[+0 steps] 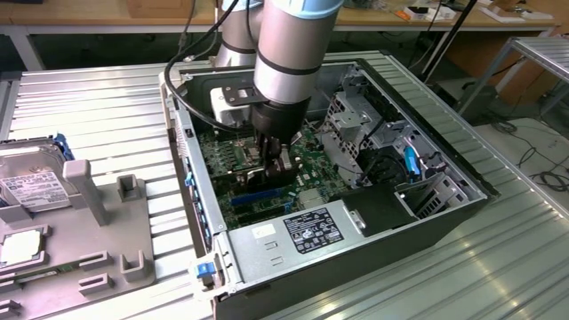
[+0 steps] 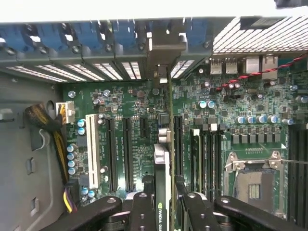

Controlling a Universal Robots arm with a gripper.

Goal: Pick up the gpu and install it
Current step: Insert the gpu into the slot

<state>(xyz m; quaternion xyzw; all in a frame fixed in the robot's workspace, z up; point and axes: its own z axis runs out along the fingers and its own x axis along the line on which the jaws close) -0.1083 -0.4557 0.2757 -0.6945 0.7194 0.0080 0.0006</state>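
Your gripper (image 2: pixel 165 214) is clenched on the gpu (image 2: pixel 162 163). In the wrist view its black fingers (image 2: pixel 142 211) press against both faces of the card, which stands on edge between them with the green board and a strip of the cooler showing.

The card runs straight out from the jaws toward the rear wall of the case. Its silver end bracket (image 2: pixel 166 48) sits up against that wall, among the row of blue slot latches (image 2: pixel 96 36).

Below the card is the motherboard (image 2: pixel 120 101). The card lines up with the bank of expansion slots, with long black slots (image 2: pixel 111 149) and a white slot (image 2: pixel 92 149) to one side and the memory sticks (image 2: pixel 196 154) and the open CPU socket (image 2: pixel 252 180) to the other. You cannot tell from here whether the card's lower edge is seated in a slot or just above one.

In the exterior view the gripper (image 1: pixel 274 160) hangs from the arm (image 1: pixel 289 53), reaching down inside the open computer case (image 1: pixel 462 200) with the gpu (image 1: pixel 260 179) low over the board, near the power supply (image 1: pixel 294 233).

On the exterior view's left, well apart from the case, a hard drive (image 1: pixel 31 180) rests in a grey fixture tray (image 1: pixel 98 220) on the ribbed metal table (image 1: pixel 106 100)
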